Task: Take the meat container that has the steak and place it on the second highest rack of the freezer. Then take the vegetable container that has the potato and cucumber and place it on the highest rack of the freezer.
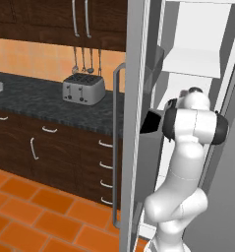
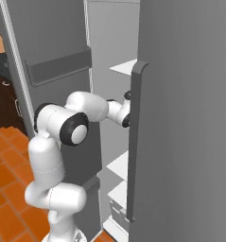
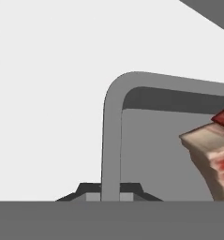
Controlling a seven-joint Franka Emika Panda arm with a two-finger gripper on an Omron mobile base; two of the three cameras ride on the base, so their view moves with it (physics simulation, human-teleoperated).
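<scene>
The white arm (image 1: 188, 162) rises from its base on the orange tiled floor (image 1: 35, 216), folds at a bulky lower joint, climbs nearly upright to a dark-ringed elbow, then bends forward and reaches level into the open grey freezer (image 2: 180, 94). From the right side its forearm (image 2: 93, 106) stretches horizontally from the elbow and the wrist slips behind the edge of the tall grey door with its long vertical handle (image 2: 133, 142), so the gripper itself is hidden there; I cannot tell whether its fingers are spread or pressed together.

Looking along the hand, a grey container with a thick rounded rim (image 3: 114, 136) stands close in front, its near corner curving over from an upright edge to a level top edge. Inside it, at the right, sits a marbled red and pale steak (image 3: 212, 159), partly cut off by the edge of the view. A pale freezer rack lies beneath the container.

Deeper in the freezer, white racks (image 2: 126, 66) show above and below the forearm. Off to the left, beyond the other open door, a dark speckled worktop (image 1: 45, 98) carries a silver four-slot toaster (image 1: 83, 88), with utensils hanging (image 1: 87, 61) on the orange wall above dark wooden drawers (image 1: 55, 147).
</scene>
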